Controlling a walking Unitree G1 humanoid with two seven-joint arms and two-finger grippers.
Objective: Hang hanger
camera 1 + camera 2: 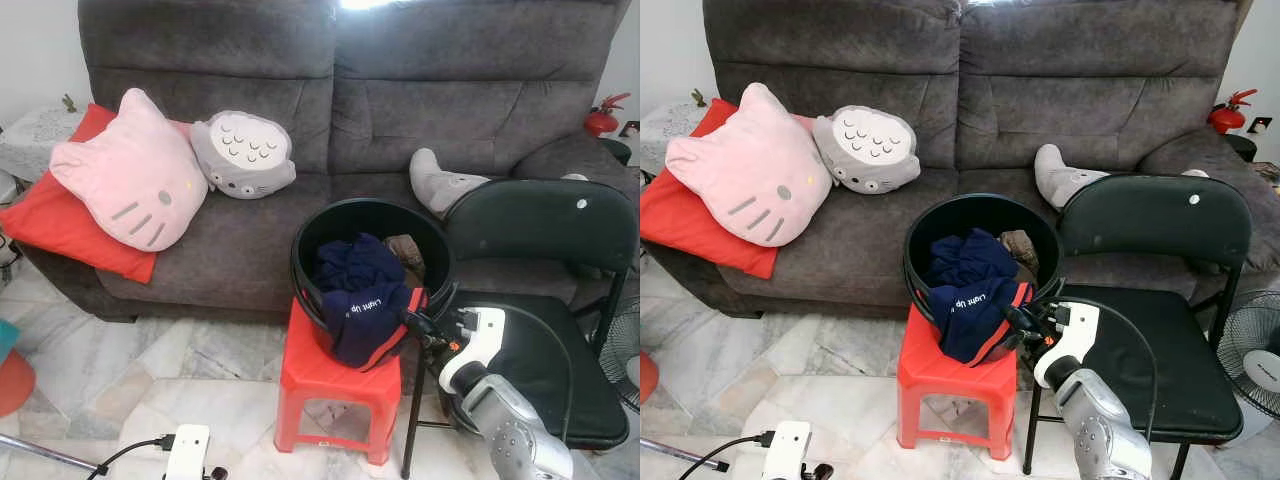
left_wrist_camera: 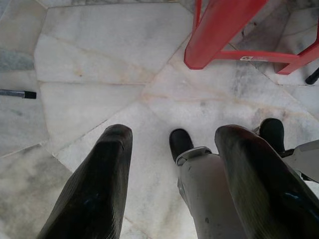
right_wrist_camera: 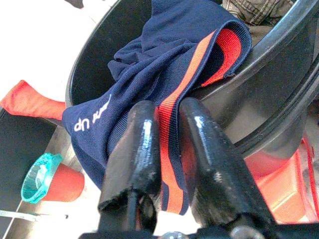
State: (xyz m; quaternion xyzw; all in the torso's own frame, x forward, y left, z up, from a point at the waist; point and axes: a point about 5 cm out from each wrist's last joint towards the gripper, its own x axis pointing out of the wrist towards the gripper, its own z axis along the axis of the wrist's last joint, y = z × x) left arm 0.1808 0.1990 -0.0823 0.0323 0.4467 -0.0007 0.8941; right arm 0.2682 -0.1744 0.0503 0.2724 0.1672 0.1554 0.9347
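**Claw on the laundry, no hanger yet**

Taking the black bucket (image 1: 370,262) as my landmark: behind it runs the big grey sofa (image 1: 420,90), with a pink cat cushion (image 1: 133,170) and a grey owl cushion (image 1: 243,153) lying on the seat well off to the bucket's left. Just beside the bucket on its right stands a black folding chair (image 1: 1150,290). Under the bucket is a red stool (image 1: 335,385), which carries it above the marble floor (image 2: 89,74).

Inside the bucket, and spilling over its front rim, is a navy shirt (image 1: 975,290) with an orange stripe and white lettering. The right claw (image 3: 167,149) is at that front rim, its two black fingers drawn narrow with the striped edge of the shirt pinched between them.

As for the job, I judge it barely begun. I can make out no hanger and no rail to hang one on, so I cannot tell where the hanger is. Everything seems still to do.

From the head views the pinch is too small to read; the right wrist view shows the cloth between the fingers plainly, along with a teal-lined orange bin (image 3: 47,179) on the floor. The left wrist view gives the left claw (image 2: 174,164), spread wide and empty, hanging over the floor near the stool's legs.
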